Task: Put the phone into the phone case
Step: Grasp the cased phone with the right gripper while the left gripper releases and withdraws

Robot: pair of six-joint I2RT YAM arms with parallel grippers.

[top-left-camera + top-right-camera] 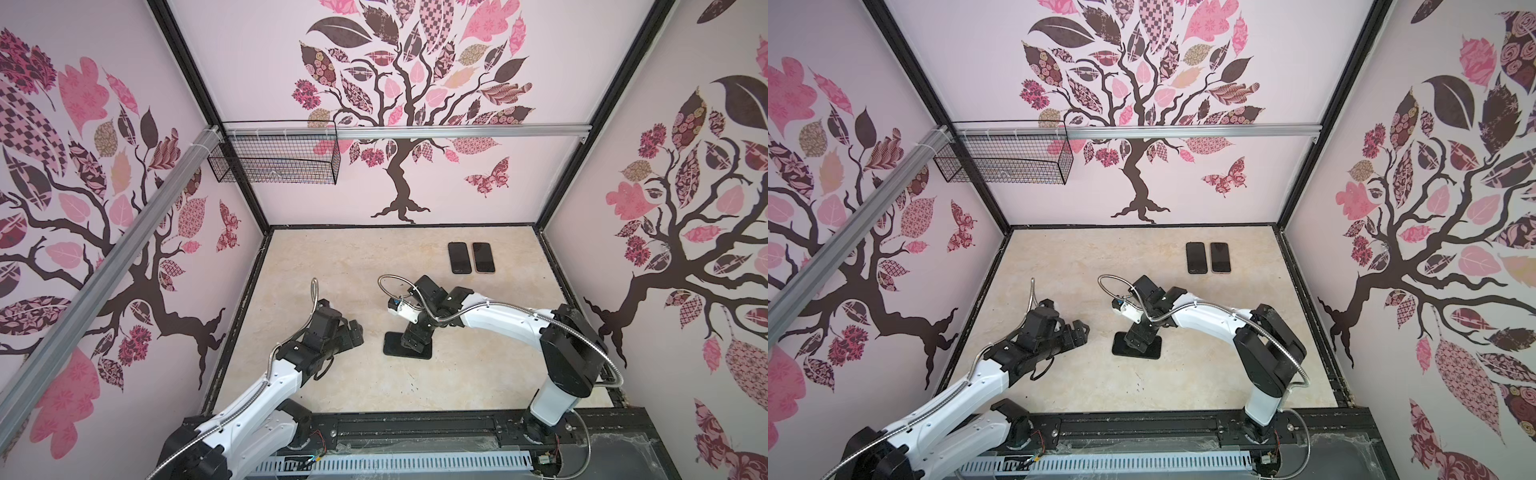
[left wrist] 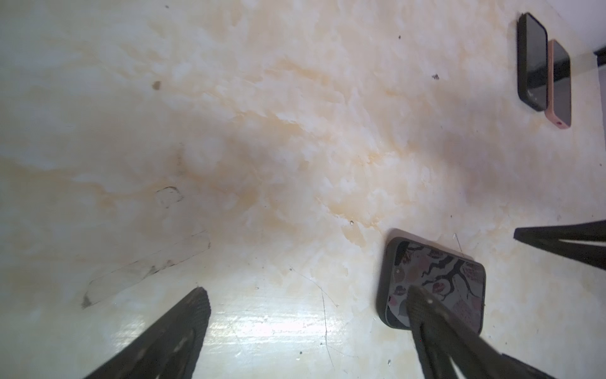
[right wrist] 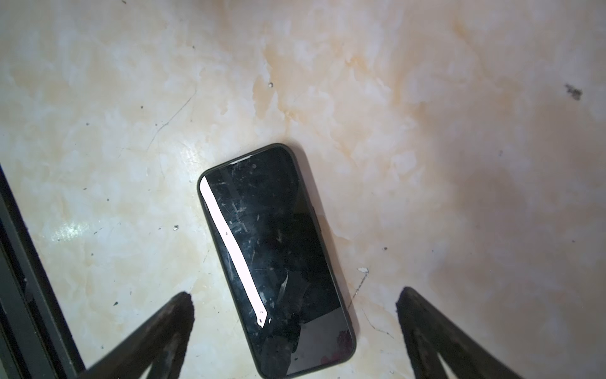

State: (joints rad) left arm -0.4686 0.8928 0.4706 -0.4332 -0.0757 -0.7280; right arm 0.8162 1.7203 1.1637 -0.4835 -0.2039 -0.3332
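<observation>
Marble-patterned tabletop [image 1: 332, 257] carries the phone [image 3: 275, 259], flat and screen-up near the centre, seated inside the dark phone case [image 2: 382, 288] whose rim frames the glass; the right gripper [image 3: 295, 293] hangs over it, jaws spread wide to either side and gripping nothing; the left gripper [image 2: 307, 290], equally wide and empty, hovers near the phone's end; by the back wall, well apart, a black-cased phone [image 1: 459, 257] and a pink-cased phone [image 1: 484, 257] lie side by side.
</observation>
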